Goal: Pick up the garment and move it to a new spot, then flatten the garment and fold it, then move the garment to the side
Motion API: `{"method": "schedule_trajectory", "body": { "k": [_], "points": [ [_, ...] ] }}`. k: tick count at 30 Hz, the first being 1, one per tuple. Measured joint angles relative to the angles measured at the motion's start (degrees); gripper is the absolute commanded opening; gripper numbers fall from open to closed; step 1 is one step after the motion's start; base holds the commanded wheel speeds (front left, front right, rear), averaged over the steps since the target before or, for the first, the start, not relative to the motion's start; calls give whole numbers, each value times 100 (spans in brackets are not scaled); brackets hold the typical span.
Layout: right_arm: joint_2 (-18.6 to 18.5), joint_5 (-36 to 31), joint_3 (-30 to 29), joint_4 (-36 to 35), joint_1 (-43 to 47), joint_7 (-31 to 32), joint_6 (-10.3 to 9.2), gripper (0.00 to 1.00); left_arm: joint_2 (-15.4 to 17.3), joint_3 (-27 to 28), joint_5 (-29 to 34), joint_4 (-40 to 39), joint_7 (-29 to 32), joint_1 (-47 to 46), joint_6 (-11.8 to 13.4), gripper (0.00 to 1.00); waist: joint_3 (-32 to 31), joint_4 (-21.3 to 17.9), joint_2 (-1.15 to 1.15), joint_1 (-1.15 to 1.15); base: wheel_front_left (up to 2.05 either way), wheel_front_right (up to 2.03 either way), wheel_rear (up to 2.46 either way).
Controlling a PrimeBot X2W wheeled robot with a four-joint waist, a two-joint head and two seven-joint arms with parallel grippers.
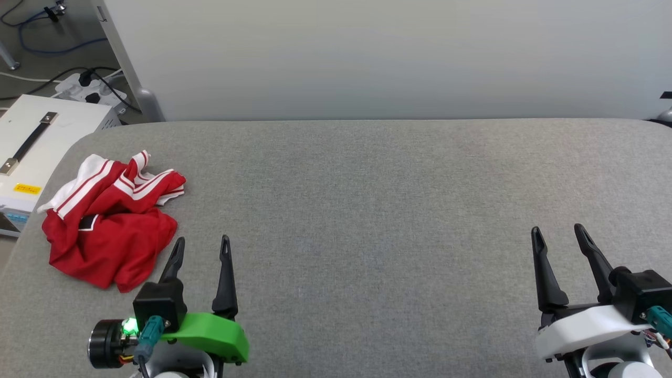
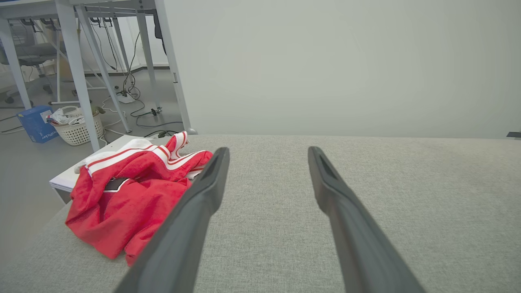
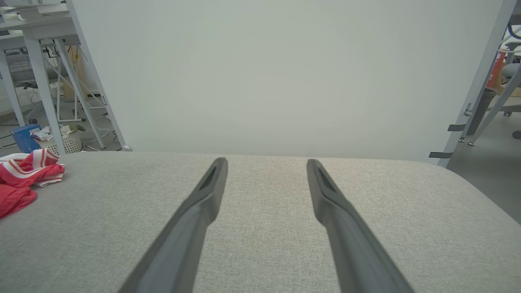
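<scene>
The garment (image 1: 110, 223) lies crumpled in a heap near the left edge of the grey table (image 1: 367, 210), red cloth with white striped sleeves showing on top. My left gripper (image 1: 202, 244) stands open just to the garment's right, apart from it, nothing between its fingers. In the left wrist view the garment (image 2: 130, 195) sits left of the open left gripper (image 2: 268, 152). Far across the table, at the lower right, my right gripper (image 1: 557, 231) is open and empty. The right wrist view catches the garment (image 3: 24, 179) at its left edge, well away from the right gripper (image 3: 266, 162).
A pale partition wall (image 1: 388, 58) runs along the table's back edge. A white case (image 1: 37, 152) with a handle stands off the table's left side, with cables (image 1: 68, 47) on the floor behind. A laundry basket (image 2: 77, 126) and table legs stand further off.
</scene>
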Motion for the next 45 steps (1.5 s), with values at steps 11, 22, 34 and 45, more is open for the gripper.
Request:
{"method": "schedule_trajectory", "body": {
  "k": [11, 22, 34, 45],
  "points": [
    [1, 46, -31, -2, 105, -158, 0, 100, 0, -63, -44, 41, -166, 84, 11, 100, -16, 11, 0, 0, 0, 0, 0],
    [1, 45, -60, -7, 185, -301, -1, 100, 0, -107, -53, 77, -296, 111, 74, 100, -6, 63, 0, 0, 0, 0, 0],
    [2, 21, 99, -136, 217, -452, -1, 100, -1, -79, -156, 79, -433, 102, 159, 100, 94, 502, 0, 0, 0, 0, 0],
    [7, -80, 230, -264, 226, -560, -1, 100, -5, 103, -416, 68, -571, 91, 222, 100, 227, 1236, 0, 0, 0, 0, 0]
  ]
}}
